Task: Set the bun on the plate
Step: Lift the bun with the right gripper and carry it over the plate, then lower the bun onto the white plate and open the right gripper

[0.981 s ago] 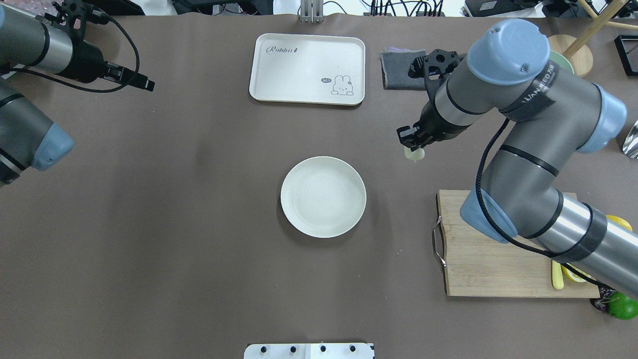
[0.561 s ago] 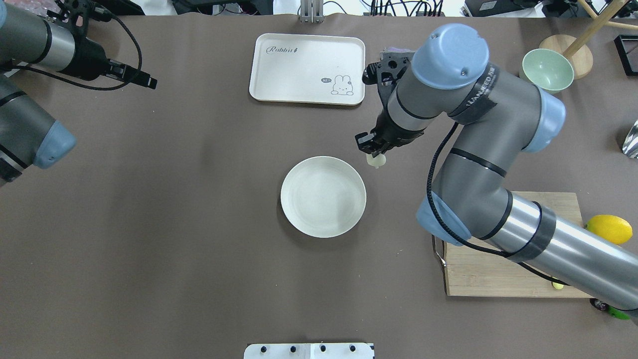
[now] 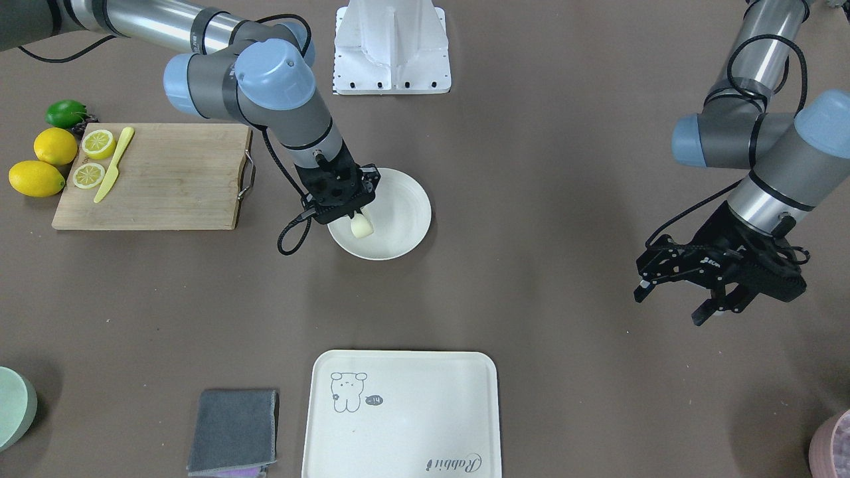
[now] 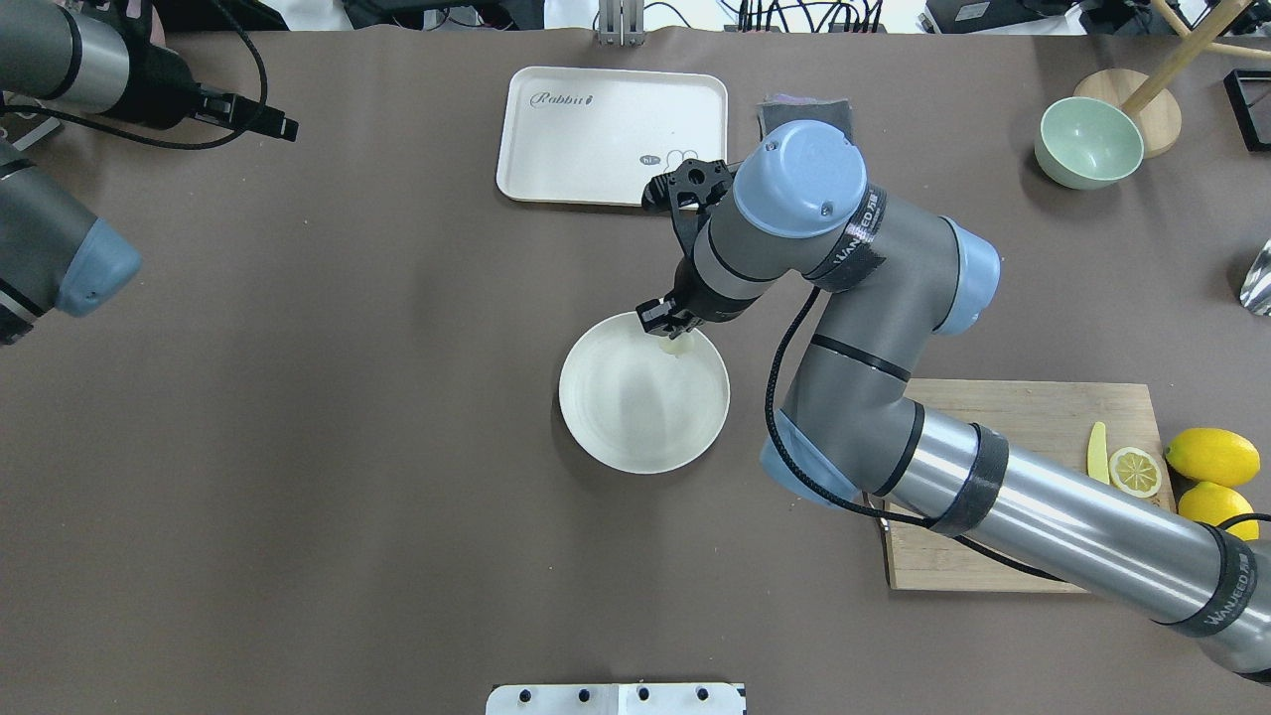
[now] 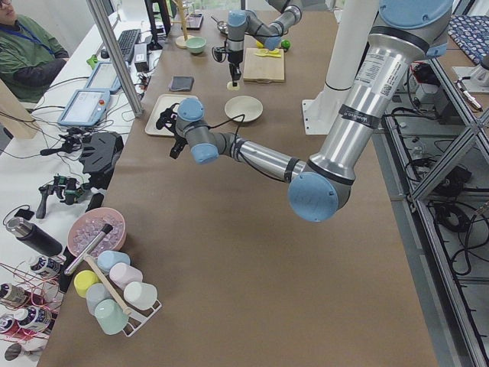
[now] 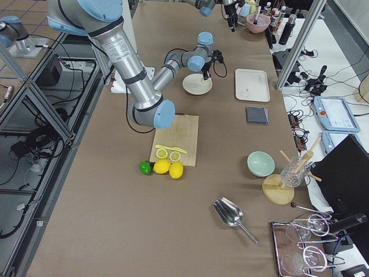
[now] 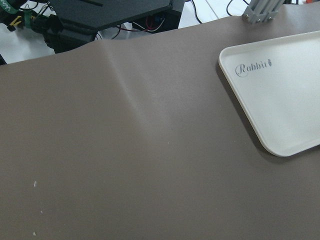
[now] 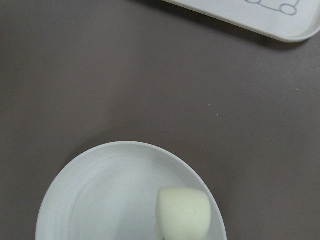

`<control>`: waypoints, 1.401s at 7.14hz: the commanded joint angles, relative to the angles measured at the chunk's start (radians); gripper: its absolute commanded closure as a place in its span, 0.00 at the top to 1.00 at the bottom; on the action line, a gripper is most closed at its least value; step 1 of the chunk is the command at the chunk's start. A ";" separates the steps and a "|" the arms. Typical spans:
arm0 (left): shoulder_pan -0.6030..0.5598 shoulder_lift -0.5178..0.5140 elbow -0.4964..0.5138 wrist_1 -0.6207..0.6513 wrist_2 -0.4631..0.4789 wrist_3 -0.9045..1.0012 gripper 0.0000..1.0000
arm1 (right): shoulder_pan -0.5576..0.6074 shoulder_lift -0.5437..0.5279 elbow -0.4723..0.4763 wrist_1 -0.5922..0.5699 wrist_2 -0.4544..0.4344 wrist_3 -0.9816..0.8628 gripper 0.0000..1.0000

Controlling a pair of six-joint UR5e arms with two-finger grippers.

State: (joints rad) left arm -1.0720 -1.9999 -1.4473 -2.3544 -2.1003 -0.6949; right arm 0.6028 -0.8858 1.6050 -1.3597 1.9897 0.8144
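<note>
My right gripper (image 3: 350,214) is shut on the bun (image 3: 360,226), a small pale cream lump that hangs from the fingers. The bun (image 4: 678,346) sits over the inside of the round cream-white plate (image 4: 635,417), near its far right rim. In the right wrist view the bun (image 8: 183,212) shows low in the frame above the plate (image 8: 100,200); I cannot tell whether it touches the plate's floor. My left gripper (image 3: 669,304) hovers open and empty, far from the plate (image 3: 405,212), over bare table at the far left.
A rectangular cream tray (image 4: 596,129) with a drawing lies beyond the plate. A wooden cutting board (image 3: 153,176) with lemon slices and a yellow knife lies on the robot's right, with whole lemons (image 3: 40,162) beside it. A grey cloth (image 3: 232,430) and a green bowl (image 4: 1087,142) stand farther back.
My right arm has carried the bun leftward, from open table right of the plate to over the plate's inside. The left gripper has drawn back a little.
</note>
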 commanded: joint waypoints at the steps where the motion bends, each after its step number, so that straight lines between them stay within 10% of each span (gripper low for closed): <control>1: -0.003 0.009 -0.008 -0.035 0.022 -0.058 0.98 | -0.040 0.020 -0.007 0.011 -0.005 -0.001 0.29; 2: -0.005 0.012 -0.007 -0.049 0.025 -0.058 0.98 | -0.046 0.024 0.001 0.011 -0.015 0.000 0.94; 8: -0.100 0.039 -0.007 -0.049 0.014 -0.057 0.98 | -0.023 0.027 0.036 0.017 -0.016 -0.041 1.00; 10: -0.265 0.041 0.028 -0.016 -0.163 -0.043 0.98 | 0.143 0.018 0.033 0.010 0.140 -0.145 1.00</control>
State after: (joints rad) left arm -1.2413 -1.9611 -1.4407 -2.3875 -2.1656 -0.7458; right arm 0.6453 -0.8628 1.6390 -1.3469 2.0295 0.7374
